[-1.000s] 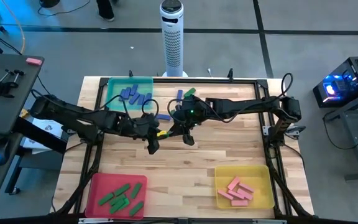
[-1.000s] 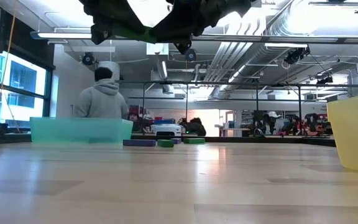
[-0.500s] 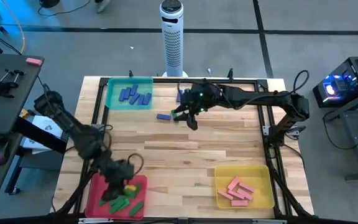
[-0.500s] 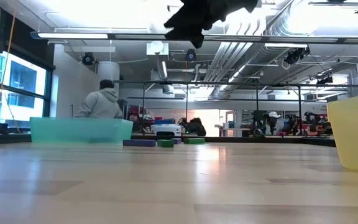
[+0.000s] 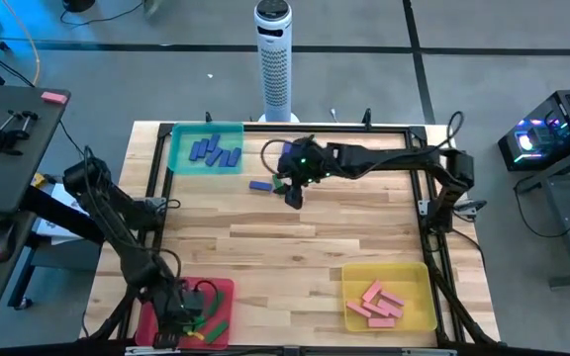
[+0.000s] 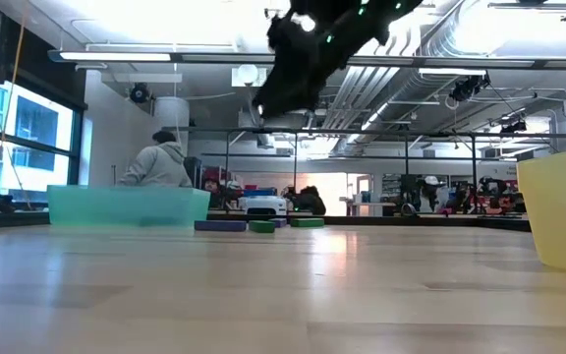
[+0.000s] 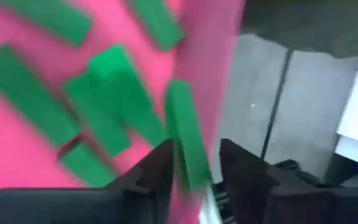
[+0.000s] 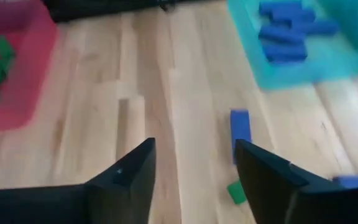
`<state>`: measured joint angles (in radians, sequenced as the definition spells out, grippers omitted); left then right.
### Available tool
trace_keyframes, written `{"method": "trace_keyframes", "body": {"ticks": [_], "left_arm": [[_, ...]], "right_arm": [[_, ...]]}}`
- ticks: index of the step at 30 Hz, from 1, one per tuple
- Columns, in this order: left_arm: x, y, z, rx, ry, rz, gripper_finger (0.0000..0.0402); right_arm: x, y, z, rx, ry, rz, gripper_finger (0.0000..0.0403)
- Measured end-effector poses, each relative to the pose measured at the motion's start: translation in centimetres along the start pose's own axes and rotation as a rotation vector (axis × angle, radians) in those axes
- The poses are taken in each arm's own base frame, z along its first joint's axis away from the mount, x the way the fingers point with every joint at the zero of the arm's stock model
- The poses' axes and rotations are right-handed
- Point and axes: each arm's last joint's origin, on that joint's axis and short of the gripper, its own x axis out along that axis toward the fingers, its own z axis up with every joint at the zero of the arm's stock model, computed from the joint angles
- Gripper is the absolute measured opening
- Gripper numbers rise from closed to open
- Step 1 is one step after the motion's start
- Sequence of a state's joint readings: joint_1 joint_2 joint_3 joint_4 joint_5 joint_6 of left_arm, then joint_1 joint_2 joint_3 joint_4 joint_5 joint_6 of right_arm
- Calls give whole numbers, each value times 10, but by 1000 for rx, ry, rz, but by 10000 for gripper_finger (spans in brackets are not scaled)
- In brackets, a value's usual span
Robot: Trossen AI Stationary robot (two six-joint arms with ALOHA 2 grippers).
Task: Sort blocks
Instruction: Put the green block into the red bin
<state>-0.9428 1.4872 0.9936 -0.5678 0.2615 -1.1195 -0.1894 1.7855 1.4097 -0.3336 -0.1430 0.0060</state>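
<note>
Over the red tray (image 5: 224,289) at the desk's (image 5: 295,247) near left corner, the left gripper (image 5: 181,318) hangs with a green block (image 7: 188,146) standing between its parted jaws, above more green blocks (image 7: 23,102) lying in the tray. Toward the far side, the right gripper (image 5: 295,193) hovers with jaws wide and empty, near a loose blue block (image 8: 240,134) and a small green block (image 8: 235,191) beside the teal tray (image 5: 181,133) of blue blocks (image 5: 214,151). Pink blocks (image 5: 376,302) fill the yellow tray (image 5: 424,272).

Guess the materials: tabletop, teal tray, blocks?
Tabletop: wood planks, visible grain and seams, slight sheen in the low view. Teal tray: likely translucent plastic; light passes through its wall. Blocks: solid-coloured, matte, sharp-edged; painted wood or plastic, cannot tell.
</note>
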Motion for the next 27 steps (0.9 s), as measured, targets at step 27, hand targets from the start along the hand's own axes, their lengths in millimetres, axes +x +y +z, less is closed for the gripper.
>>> {"method": "trace_keyframes", "body": {"ticks": [27], "left_arm": [[-170, 76, -36, -530, -1089, 175, 188]], "right_arm": [[123, -37, -92, 358, 290, -379, 182]]}}
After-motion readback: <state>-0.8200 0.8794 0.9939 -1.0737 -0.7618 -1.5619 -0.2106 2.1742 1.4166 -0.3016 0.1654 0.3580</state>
